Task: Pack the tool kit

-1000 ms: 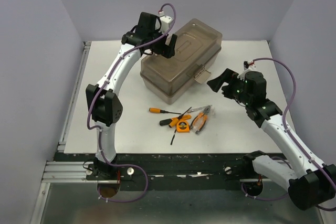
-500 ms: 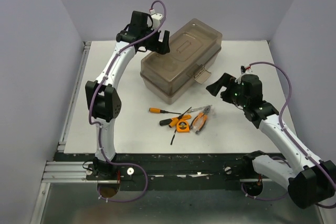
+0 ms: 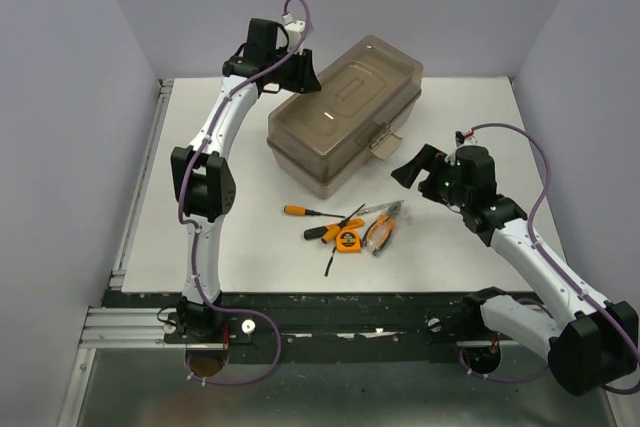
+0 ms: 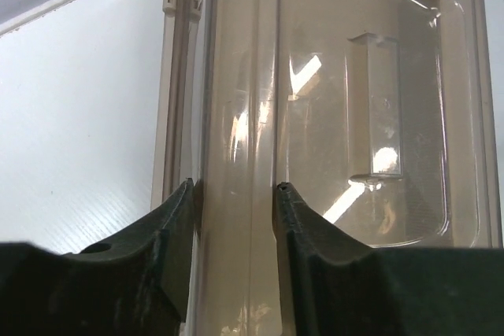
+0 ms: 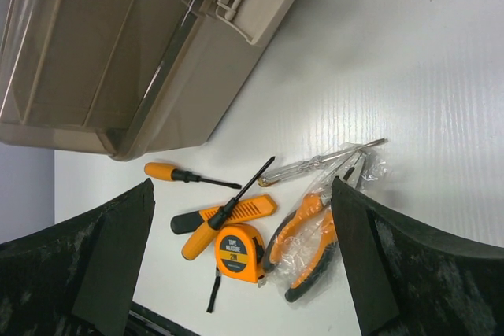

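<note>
The beige toolbox (image 3: 345,112) stands closed at the back of the table, its smoky brown lid (image 4: 370,100) down and its latch (image 3: 381,142) facing the front. My left gripper (image 3: 298,73) is at the middle of the lid's back left long edge. In the left wrist view my left gripper (image 4: 235,188) is shut on the lid's raised rim, one finger on each side. The orange-and-black tools lie loose in front: tape measure (image 5: 241,252), bagged pliers (image 5: 311,238), orange screwdriver (image 5: 169,171) and clear-handled screwdriver (image 5: 315,164). My right gripper (image 3: 408,169) hovers open to their right, holding nothing.
An orange utility knife (image 5: 228,214) and a black-shafted screwdriver (image 5: 236,198) lie across each other beside the tape measure. The tool pile (image 3: 350,229) sits between the two arms. Grey walls close in the white table (image 3: 470,117) at the back and both sides.
My left gripper has shifted left along the lid and its jaws have narrowed from wide open onto the rim. My right arm has lowered slightly toward the tools.
</note>
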`<state>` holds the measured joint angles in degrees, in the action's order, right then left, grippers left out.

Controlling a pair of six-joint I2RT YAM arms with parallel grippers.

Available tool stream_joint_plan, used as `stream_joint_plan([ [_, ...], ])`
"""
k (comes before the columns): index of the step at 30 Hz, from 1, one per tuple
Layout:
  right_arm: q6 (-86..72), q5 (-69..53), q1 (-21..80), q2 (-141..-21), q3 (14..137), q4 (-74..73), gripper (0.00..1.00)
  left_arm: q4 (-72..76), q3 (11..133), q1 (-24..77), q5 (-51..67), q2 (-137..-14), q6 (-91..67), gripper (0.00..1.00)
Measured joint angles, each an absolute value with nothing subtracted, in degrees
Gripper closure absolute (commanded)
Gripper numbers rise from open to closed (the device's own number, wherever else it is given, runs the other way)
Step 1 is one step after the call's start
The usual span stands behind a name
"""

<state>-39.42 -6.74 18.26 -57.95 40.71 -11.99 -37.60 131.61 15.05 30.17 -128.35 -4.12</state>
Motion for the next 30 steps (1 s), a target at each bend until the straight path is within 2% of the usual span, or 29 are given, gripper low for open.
stream_joint_plan([
  [10, -40.88, -5.91, 18.26, -62.81, 40.73, -8.27, 0.01, -33.41, 129.27, 12.53, 35.03, -128.51, -5.91, 0.65],
  [18, -44.86, -7.38, 17.43, -77.73, 45.04, 0.82, 0.1, -31.53, 128.27, 11.79, 37.08, -128.55, -6.85, 0.66],
  [30, -49.58, -6.7, 16.86, -84.36, 47.99, 8.97, 0.23, -30.68, 127.9, 11.46, 38.79, -128.55, -7.57, 0.69],
])
